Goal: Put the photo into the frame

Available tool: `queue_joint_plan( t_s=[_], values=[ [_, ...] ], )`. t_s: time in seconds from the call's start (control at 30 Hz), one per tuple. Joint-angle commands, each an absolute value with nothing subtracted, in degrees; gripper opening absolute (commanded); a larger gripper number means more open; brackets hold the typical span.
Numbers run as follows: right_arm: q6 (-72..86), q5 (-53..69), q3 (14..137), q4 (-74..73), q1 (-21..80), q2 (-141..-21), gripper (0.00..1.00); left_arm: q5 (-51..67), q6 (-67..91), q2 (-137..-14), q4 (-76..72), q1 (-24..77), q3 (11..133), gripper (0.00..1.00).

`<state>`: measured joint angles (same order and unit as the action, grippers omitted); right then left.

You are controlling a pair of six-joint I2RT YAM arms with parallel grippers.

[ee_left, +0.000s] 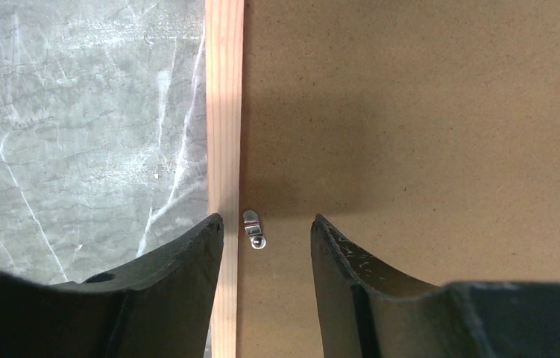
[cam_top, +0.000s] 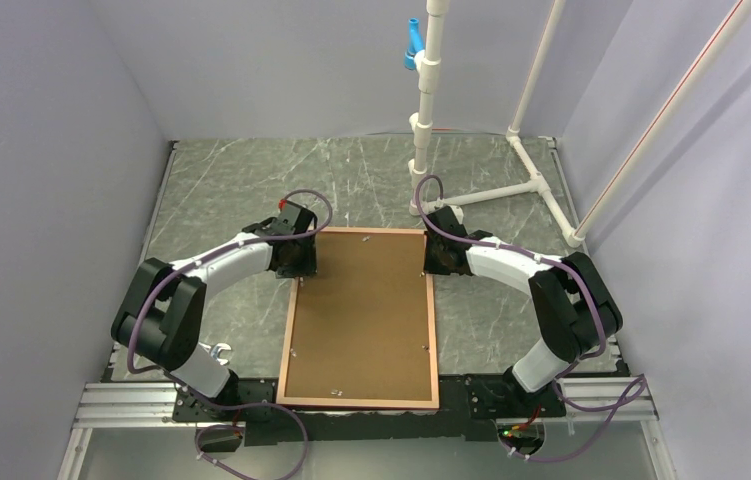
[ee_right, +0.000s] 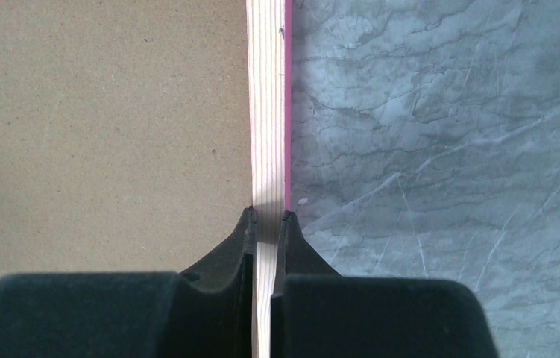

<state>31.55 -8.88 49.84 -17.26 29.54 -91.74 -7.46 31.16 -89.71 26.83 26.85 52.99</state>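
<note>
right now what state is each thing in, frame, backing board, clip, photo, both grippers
frame: flat on the table, back side up
backing board: lying inside the frame, filling its opening
clip: flat on the board, beside the frame's left rail
left gripper: open, one finger on either side of the clip
right gripper: shut on the frame's right rail
photo: not visible in any view
</note>
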Motion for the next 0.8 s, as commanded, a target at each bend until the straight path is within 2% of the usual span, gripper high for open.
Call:
queue_joint_plan(
  t_s=[0.0, 0.27, 0.3, 0.47, 0.77],
  values=[
    [31.9, -3.1, 47.4, -24.1, 30.6, -90.9, 0.00, -11.1, 31.2, -92.2, 29.5, 26.7, 51.6, 0.53],
    [31.8, -2.9, 47.2, -24.0, 30.6, -91.3, 0.00, -18.7, 31.3, -93.1, 35.8, 28.9, 55.4, 0.54],
    [31.8, -3.0, 47.2, -24.0, 30.6, -91.3, 0.00, -19.0, 31.1, -92.2, 35.9, 29.1, 55.3, 0.58],
    [31.9, -2.8, 47.1, -23.8, 30.5, -91.5, 0.00, -17.7, 29.8, -89.8, 36.6, 29.0, 56.2, 0.65],
    [31.8, -2.5, 47.0, -23.7, 30.5, -91.5, 0.00, -11.7, 29.0, -90.1, 33.3, 28.2, 56.6, 0.62]
  ],
)
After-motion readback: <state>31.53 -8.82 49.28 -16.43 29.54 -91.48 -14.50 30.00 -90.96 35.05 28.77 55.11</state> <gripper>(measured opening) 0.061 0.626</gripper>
